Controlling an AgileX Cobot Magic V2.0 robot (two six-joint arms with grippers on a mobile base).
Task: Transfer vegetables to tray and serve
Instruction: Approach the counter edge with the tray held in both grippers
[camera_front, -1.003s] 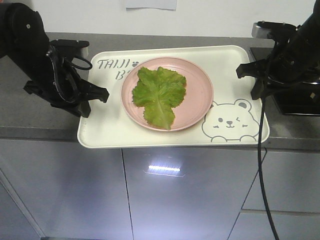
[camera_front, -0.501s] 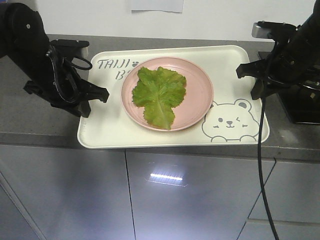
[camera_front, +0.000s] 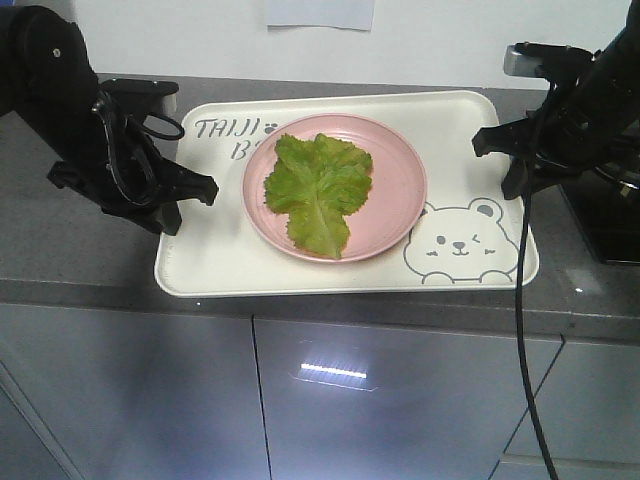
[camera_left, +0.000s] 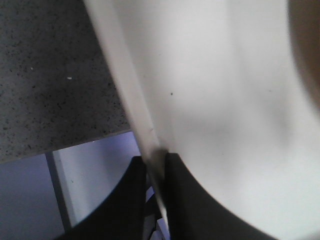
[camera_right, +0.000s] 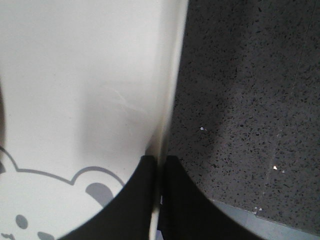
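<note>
A bright green lettuce leaf lies on a round pink plate, which stands on the cream tray with bear drawing and grey lettering. The tray hangs over the grey counter's front edge. My left gripper is shut on the tray's left rim; the left wrist view shows the rim pinched between both black jaws. My right gripper is shut on the tray's right rim, jaws closed on it.
The grey speckled counter runs under the tray, with grey cabinet fronts below. A black appliance stands at the right, close to my right arm. A cable hangs down from the right arm.
The view has shifted: the cabinet fronts and the black appliance have slid down and right in the picture. Both grippers stay shut on the tray rims and the lettuce has not moved on the plate.
</note>
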